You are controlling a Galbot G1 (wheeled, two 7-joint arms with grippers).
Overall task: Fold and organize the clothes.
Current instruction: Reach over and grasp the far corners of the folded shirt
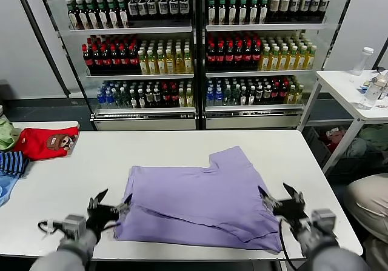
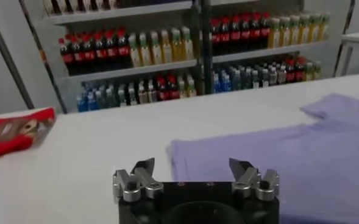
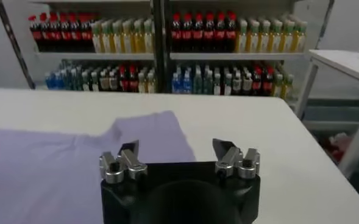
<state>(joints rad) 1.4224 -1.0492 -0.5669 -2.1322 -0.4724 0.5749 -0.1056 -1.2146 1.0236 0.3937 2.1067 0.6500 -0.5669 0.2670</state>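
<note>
The lavender T-shirt [image 1: 203, 198] lies partly folded on the white table [image 1: 151, 150], print side hidden, one sleeve pointing toward the far edge. My left gripper [image 1: 113, 204] is open and empty just off the shirt's near left corner. My right gripper [image 1: 278, 196] is open and empty at the shirt's near right edge. The shirt also shows in the left wrist view [image 2: 277, 152], beyond the open left gripper [image 2: 192, 167], and in the right wrist view [image 3: 63, 158], beyond the open right gripper [image 3: 175, 150].
A red garment with a bear print [image 1: 45, 142] and a navy-striped garment [image 1: 12, 162] lie at the table's left end. Drink fridges [image 1: 194, 46] stand behind. A second white table [image 1: 351, 86] with bottles is at the right. A person's knee [image 1: 370, 201] is near the right corner.
</note>
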